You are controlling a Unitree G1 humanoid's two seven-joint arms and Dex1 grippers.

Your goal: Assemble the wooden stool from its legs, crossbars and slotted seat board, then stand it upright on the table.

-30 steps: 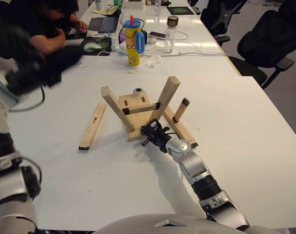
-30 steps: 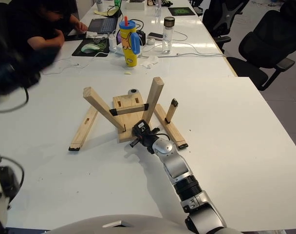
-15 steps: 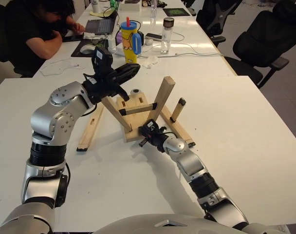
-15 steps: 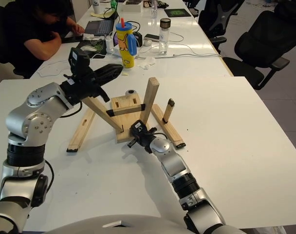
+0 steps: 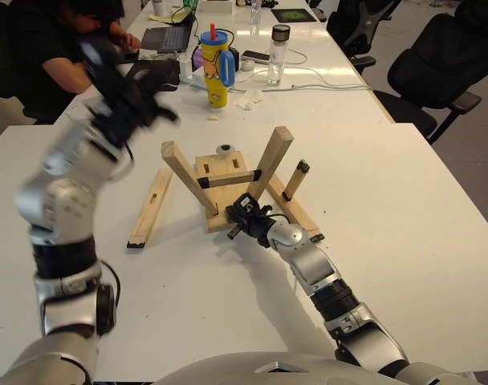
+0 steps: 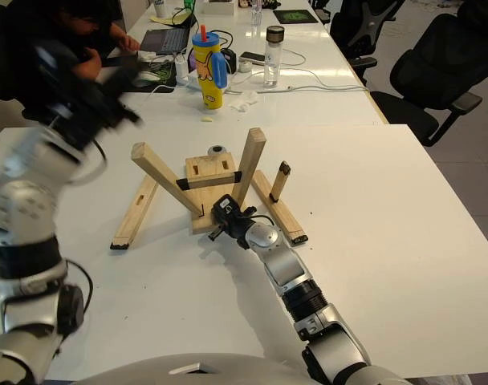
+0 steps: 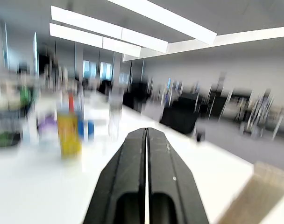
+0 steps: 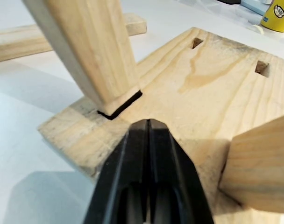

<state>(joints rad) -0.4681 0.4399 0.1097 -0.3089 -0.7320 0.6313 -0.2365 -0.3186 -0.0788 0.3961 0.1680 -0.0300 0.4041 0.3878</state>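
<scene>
The right gripper point(image 5: 246, 215) has its two fingers pressed together with nothing between them. Its tips are at the near edge of the slotted seat board point(image 5: 214, 167), apparently touching it; the board lies slot-side up on the table. Just beyond the tips a slanted leg point(image 5: 192, 178) stands in its slot, leaning away to the gripper's left. A second leg point(image 5: 272, 160) rises to the gripper's right, and a crossbar point(image 5: 232, 180) joins the two. Farther left a loose leg point(image 5: 150, 207) lies flat. To the right another leg point(image 5: 300, 216) lies with a short crossbar point(image 5: 296, 180) standing from it. The left gripper point(image 7: 146, 135), closed and empty, has swung up and left, away from the slanted leg's top and the yellow cup point(image 5: 217, 68). That leg is probably left as seated, and two legs remain unfitted.
</scene>
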